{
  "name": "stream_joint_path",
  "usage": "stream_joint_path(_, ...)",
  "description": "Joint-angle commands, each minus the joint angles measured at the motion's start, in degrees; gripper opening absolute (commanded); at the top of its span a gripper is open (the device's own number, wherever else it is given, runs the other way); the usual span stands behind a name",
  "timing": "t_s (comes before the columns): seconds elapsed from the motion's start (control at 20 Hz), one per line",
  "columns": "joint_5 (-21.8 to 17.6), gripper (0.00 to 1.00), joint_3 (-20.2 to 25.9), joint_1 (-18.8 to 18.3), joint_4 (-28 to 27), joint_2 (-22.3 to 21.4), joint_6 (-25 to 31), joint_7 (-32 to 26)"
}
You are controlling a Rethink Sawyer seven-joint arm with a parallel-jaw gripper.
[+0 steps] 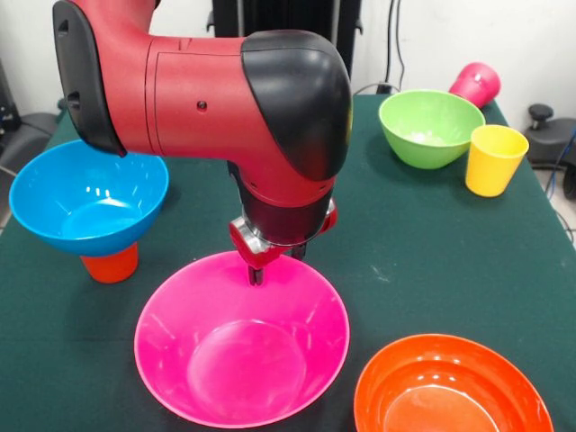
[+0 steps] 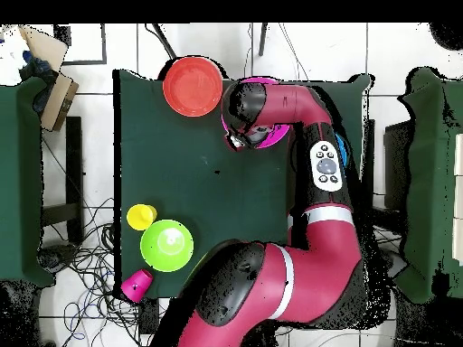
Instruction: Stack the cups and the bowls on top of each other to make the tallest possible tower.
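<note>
Gripper [image 1: 257, 273] down at far rim of pink bowl [image 1: 241, 337], jaw state not discernible; blue bowl [image 1: 88, 200] sits atop an orange cup [image 1: 110, 265], large orange bowl [image 1: 453, 389] beside.

Four bowls show: pink [image 1: 241, 342], large orange [image 1: 453, 387], blue [image 1: 88, 198] and lime green [image 1: 430, 126]. Three cups show: yellow [image 1: 494, 159], magenta [image 1: 476, 84] and orange [image 1: 110, 265].
</note>
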Motion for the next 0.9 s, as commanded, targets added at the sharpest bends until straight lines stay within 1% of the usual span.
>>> stream_joint_path(0.05, -2.8, 1.0, 1.99, 0.49, -0.27, -0.64, 3.64, -12.06)
stream_joint_path(0.25, -3.45, 1.0, 0.99, 0.89, 0.73, -1.6, 3.65, -11.19)
stream_joint_path(0.4, -3.7, 1.0, -0.35, 1.24, 3.35, -3.74, 2.76, -9.14)
stream_joint_path(0.85, -3.69, 1.0, -2.57, 1.5, 4.89, -5.25, 3.39, -5.53)
stream_joint_path(0.9, -3.5, 0.0, -2.87, 1.47, 5.24, -5.43, 2.82, -5.2)
